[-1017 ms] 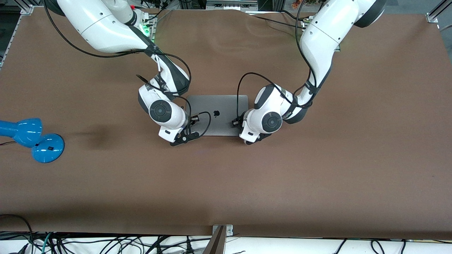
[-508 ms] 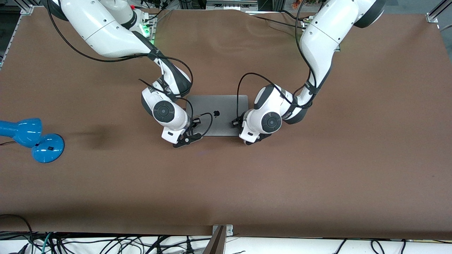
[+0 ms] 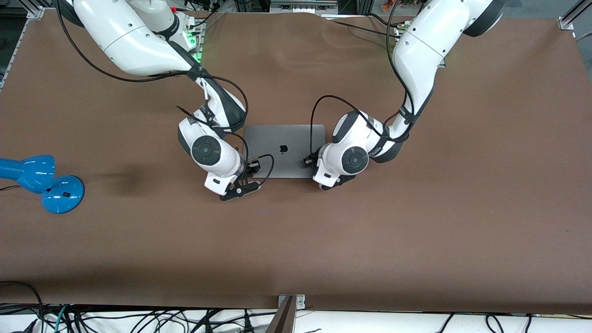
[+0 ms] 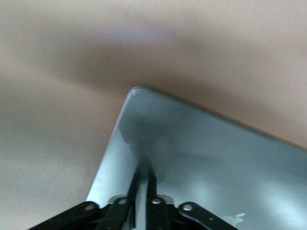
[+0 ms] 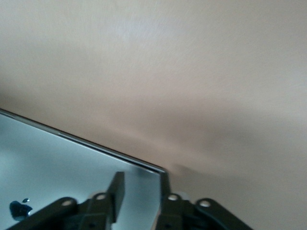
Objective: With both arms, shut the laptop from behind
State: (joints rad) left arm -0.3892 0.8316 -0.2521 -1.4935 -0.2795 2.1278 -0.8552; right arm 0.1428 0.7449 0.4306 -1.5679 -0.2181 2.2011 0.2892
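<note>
Shifted toward the camera side of the desk (image 3: 416,231) since a second ago: right hand (image 5: 139,191), fingers parted over the laptop (image 3: 284,150) corner. Left hand (image 4: 142,184) nearly closed, pressing the lid corner. Laptop flat, shut, between both hands. Closing apparently finished; next, lift both clear without dragging.

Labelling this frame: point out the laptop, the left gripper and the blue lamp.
laptop (image 3: 284,138): front view, bare grey lid above the logo.
left gripper (image 4: 143,178): left wrist view, midway between its fingertips, on the lid's corner.
blue lamp (image 3: 62,194): front view, round base.
</note>
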